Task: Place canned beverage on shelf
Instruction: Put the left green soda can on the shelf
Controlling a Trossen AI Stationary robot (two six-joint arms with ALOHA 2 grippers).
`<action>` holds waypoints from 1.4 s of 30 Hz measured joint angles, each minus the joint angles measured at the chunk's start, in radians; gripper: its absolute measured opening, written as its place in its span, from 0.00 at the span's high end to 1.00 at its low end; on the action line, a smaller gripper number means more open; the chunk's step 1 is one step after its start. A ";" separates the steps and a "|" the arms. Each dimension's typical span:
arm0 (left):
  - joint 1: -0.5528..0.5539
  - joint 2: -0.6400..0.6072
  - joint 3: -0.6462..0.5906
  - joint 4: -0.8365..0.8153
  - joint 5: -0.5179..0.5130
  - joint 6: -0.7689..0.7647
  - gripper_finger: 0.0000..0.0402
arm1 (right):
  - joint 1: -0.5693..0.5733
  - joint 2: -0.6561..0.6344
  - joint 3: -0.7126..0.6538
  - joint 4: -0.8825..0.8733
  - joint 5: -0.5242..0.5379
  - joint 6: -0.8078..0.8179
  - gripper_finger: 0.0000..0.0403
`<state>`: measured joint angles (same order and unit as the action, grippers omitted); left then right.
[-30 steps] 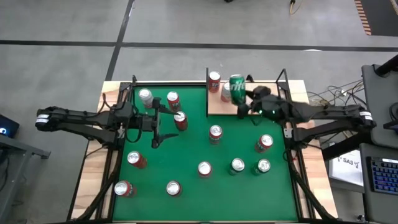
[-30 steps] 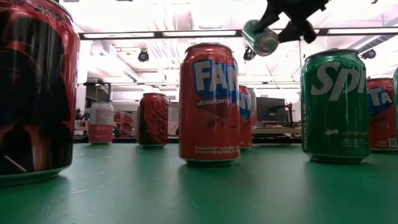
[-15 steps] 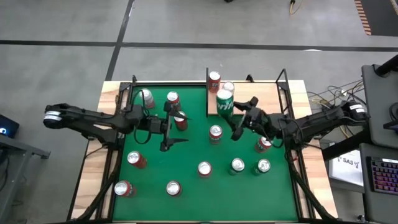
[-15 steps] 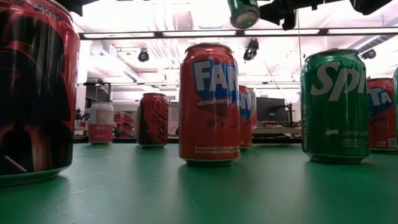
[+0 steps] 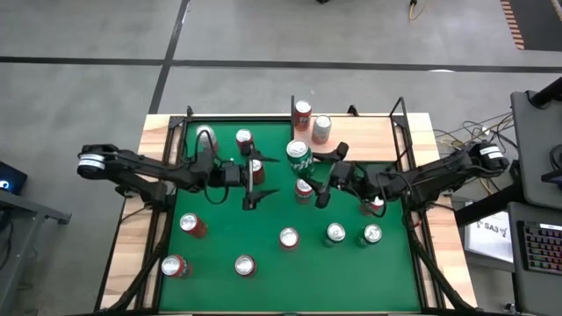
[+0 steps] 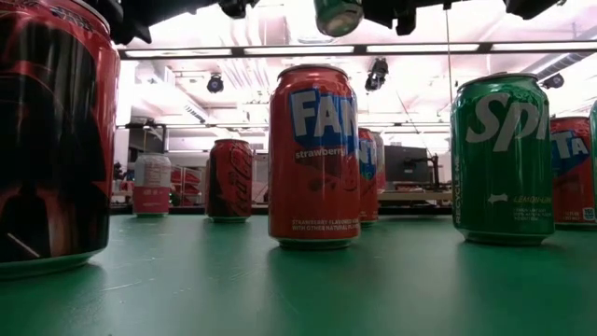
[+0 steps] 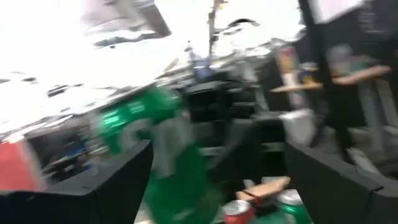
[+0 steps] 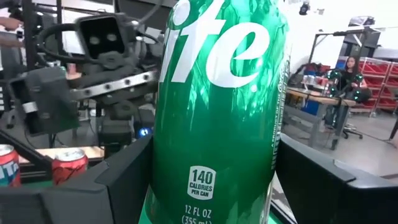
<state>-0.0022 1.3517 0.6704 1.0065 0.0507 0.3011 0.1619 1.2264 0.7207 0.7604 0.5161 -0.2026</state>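
Note:
My right gripper (image 5: 316, 175) is shut on a green Sprite can (image 5: 299, 156), held high over the middle of the green table; the can also shows at the top of the low view (image 6: 338, 14). My left gripper (image 5: 261, 182) is open and empty just left of the can, and its fingers point toward it. The left wrist view shows the can (image 7: 168, 155) blurred ahead of the left fingers. The shelf (image 5: 360, 140), a pale wooden board edged by black rods, lies at the far edge and carries two cans (image 5: 303, 112) (image 5: 321, 128). My right gripper pinches the Sprite can's side wall (image 8: 163, 186) between its two fingers (image 8: 118, 180), on the lower half of the can. The fingers come about level from the table's right. The can is lifted clear of the table and stands roughly upright.
Several red and green cans stand on the green felt, among them a red can (image 5: 304, 189) under the held can, a red Fanta can (image 6: 314, 154) and a green Sprite can (image 6: 501, 159). Black rod frames stand at the far left (image 5: 180, 123) and far right (image 5: 399, 110).
My right gripper has carried the Sprite can from over the shelf toward the table's left and near side, to the middle. The can has tipped from slanted to nearly upright. My left gripper has moved toward the table's right, toward the can.

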 joint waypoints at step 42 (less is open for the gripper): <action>0.074 0.244 0.121 0.098 0.027 -0.283 0.29 | 0.004 0.032 0.006 -0.058 0.001 0.018 0.20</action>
<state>0.0715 1.5958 0.7911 1.1046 0.0772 0.0177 0.1661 1.2586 0.7265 0.7021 0.5176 -0.1847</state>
